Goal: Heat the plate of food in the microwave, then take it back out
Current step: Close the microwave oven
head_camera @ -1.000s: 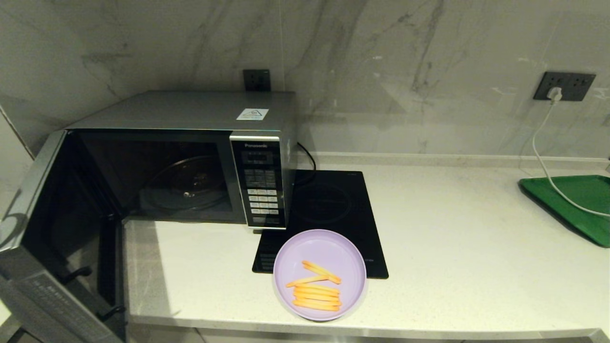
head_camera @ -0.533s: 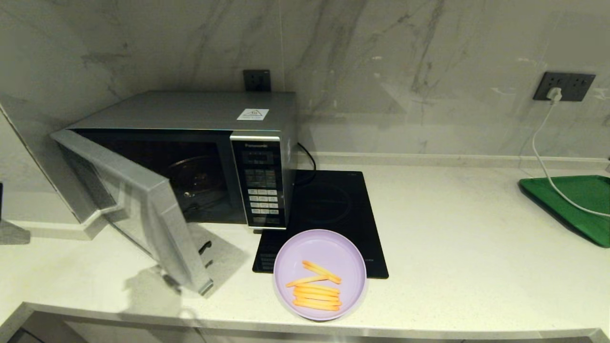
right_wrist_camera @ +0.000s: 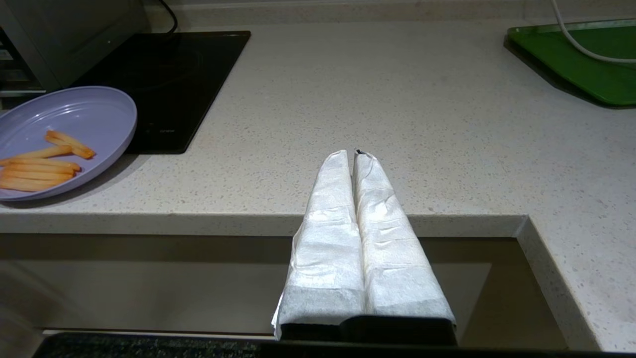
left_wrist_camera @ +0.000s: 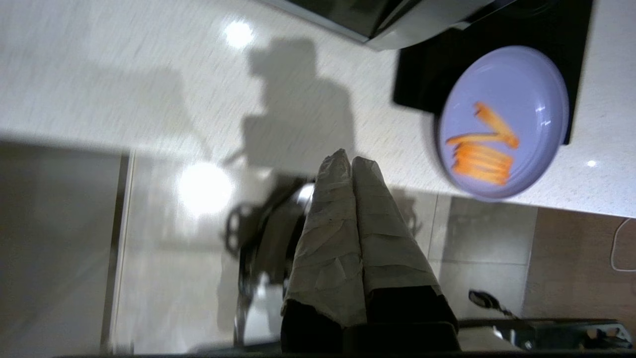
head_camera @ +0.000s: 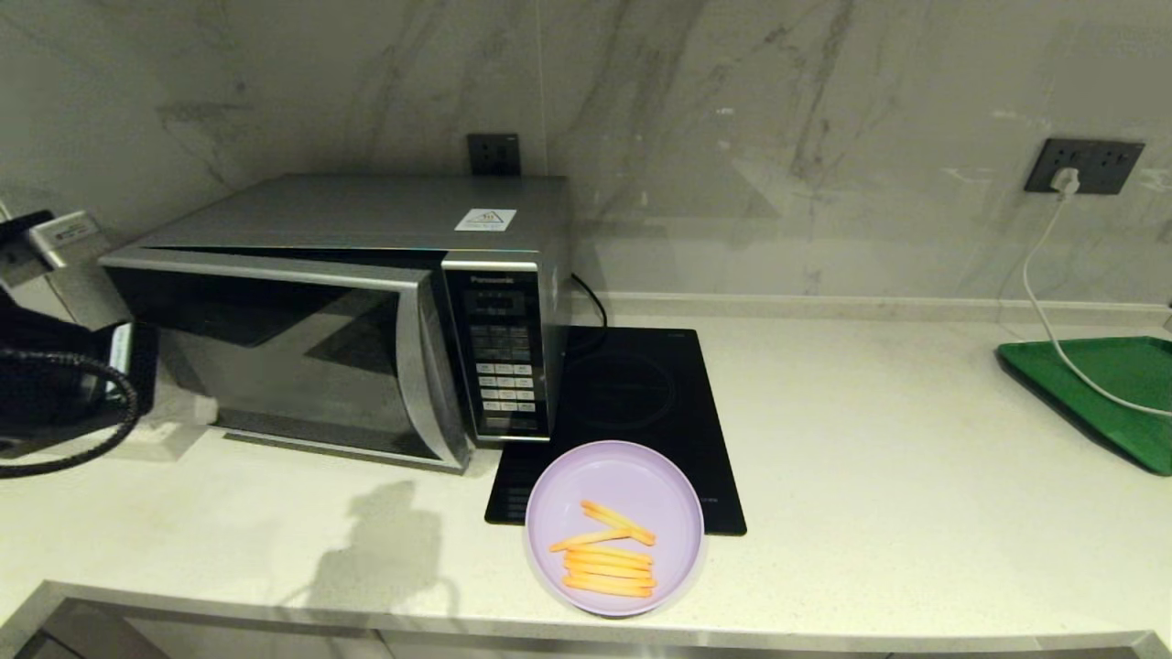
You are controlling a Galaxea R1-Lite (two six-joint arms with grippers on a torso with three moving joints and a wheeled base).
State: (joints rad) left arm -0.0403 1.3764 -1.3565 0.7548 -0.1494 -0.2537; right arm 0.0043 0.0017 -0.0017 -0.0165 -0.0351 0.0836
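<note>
Plate (head_camera: 613, 528) sits outside, just before microwave (head_camera: 339, 302), door nearly closed; both grippers (left_wrist_camera: 346, 160) (right_wrist_camera: 354, 153) pressed closed, empty; heating status undeterminable.

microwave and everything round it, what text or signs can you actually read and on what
"Panasonic": on the microwave, at the top of its keypad panel.
Keypad button labels: too small to read.
White sticker on the microwave's top: a triangle sign shows, its print too small to read.
Small print at the hob's front edge: too blurred to read.
Label on the left arm: unreadable.
Plate, tray, wall sockets: no text.
</note>
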